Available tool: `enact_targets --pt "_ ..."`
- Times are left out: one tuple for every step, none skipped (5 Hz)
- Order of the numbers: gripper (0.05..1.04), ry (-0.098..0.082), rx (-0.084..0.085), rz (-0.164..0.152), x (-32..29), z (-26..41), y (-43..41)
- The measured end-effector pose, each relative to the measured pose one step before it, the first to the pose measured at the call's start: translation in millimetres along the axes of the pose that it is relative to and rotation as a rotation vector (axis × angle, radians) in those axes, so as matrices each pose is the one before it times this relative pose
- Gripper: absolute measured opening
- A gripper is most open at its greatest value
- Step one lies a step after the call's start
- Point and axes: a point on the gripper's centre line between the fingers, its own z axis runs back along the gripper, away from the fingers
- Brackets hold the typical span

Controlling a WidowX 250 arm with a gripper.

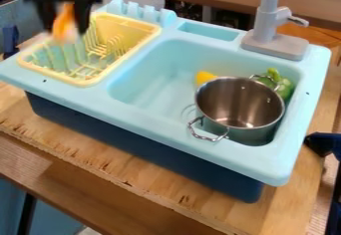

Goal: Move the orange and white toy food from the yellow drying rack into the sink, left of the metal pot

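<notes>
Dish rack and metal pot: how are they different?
The dish rack is pale yellow; the pot is silvery metal. The rack is roughly rectangular and slotted, while the pot is round and solid-walled. The rack sits beside the basin, the pot inside it. Both are open-topped.

The sink (148, 122) is showing pale turquoise above a navy base (143, 149). The dish rack (84, 83) is looking pale yellow, the pot (241, 102) is gleaming silver, and the faucet (266, 17) is showing grey.
</notes>
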Motion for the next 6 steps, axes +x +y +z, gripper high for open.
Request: enact_targets --pt "0.622 -0.0594 -0.0063 -0.1858 -5.33 45.66 -57.11" --pt "0.622 -0.0739 -0.0094 -0.0445 1.15 13.58 -30.18" --pt "0.622 0.0278 -0.1111 0.0144 -23.59 -28.08 -35.49" --pt "0.622 0.0356 -0.0117 0.0137 -27.94 -19.32 -4.57" --pt "0.622 0.0202 -0.0571 0.0268 -15.13 -23.08 -5.96" --pt "0.622 0.0002 -0.0179 -0.0130 2.08 -5.81 -2.52"
